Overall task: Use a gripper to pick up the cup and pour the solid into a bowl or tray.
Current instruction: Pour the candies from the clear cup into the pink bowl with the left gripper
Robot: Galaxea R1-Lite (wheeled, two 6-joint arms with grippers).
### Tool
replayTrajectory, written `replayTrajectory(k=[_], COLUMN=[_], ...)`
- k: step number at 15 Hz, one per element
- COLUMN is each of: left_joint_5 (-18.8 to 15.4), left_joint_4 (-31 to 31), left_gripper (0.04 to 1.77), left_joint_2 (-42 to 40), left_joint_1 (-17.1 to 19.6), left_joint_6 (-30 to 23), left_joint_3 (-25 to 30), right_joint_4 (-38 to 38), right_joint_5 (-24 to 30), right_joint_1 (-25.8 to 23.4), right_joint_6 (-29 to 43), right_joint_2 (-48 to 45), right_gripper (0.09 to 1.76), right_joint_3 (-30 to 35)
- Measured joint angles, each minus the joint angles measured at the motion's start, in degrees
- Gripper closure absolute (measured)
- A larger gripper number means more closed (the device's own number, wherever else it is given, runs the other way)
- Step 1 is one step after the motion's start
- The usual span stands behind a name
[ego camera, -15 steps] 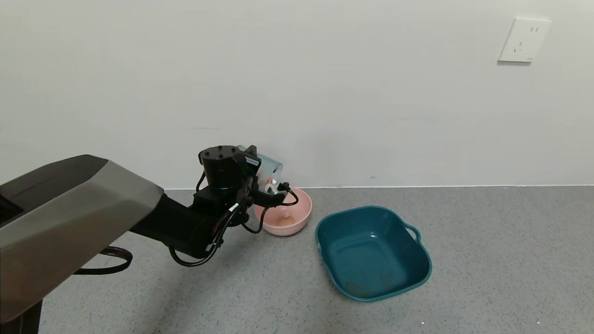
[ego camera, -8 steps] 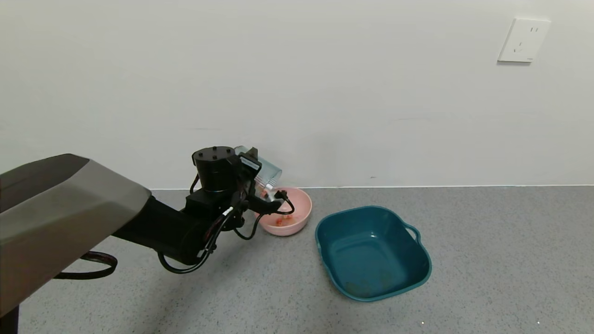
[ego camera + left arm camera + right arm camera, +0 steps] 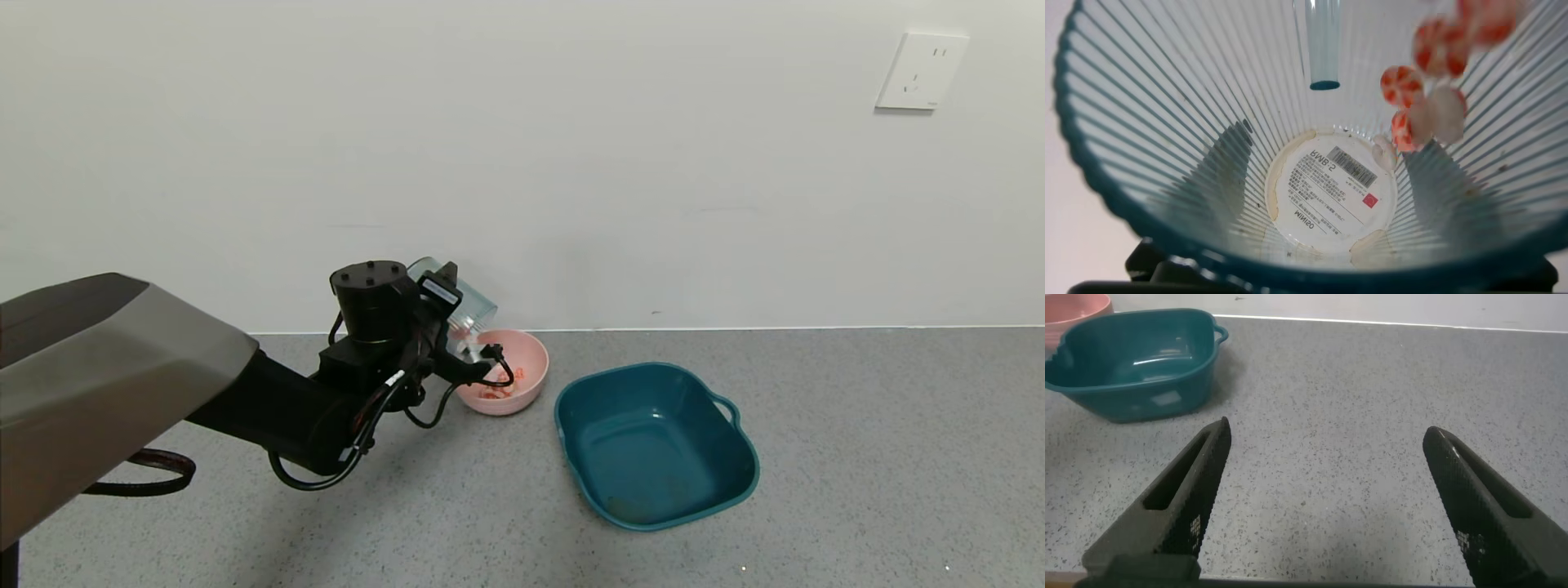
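The left gripper (image 3: 457, 327) is clamped on the cup (image 3: 461, 306), tipped mouth-down over the pink bowl (image 3: 526, 359) on the desk (image 3: 857, 457). I'd keep the lip over the bowl's middle and tilt slowly until the clinging solid (image 3: 1417, 98) slides out. Count: one cup, one bowl, one teal tray (image 3: 653, 445), roughly five pieces left inside. The right gripper (image 3: 1331, 498) idles, spread wide.

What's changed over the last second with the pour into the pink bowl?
The left gripper, shut on the cup, has tipped it further over the bowl, and the arm has drawn slightly toward the robot's left. The solid has spilled out: orange-red and white pieces now lie in the bowl, where a second ago almost none showed. A few pieces are left in the cup. The bowl, the teal tray and the right gripper stayed put.
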State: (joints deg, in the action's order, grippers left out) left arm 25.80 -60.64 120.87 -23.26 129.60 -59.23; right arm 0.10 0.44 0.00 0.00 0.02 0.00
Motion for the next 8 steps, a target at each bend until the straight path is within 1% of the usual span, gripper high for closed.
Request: replayTrajectory(k=[8], left_joint_5=[-0.55], left_joint_4=[-0.09], left_gripper=[0.52], left_joint_2=[-0.04], left_joint_1=[0.05], left_joint_6=[1.22], left_joint_3=[-0.05], right_joint_4=[0.00], right_joint_5=[0.02], right_joint_1=[0.00], right_joint_6=[0.00], right_joint_2=[0.00], right_gripper=[0.14], right_joint_3=[0.00])
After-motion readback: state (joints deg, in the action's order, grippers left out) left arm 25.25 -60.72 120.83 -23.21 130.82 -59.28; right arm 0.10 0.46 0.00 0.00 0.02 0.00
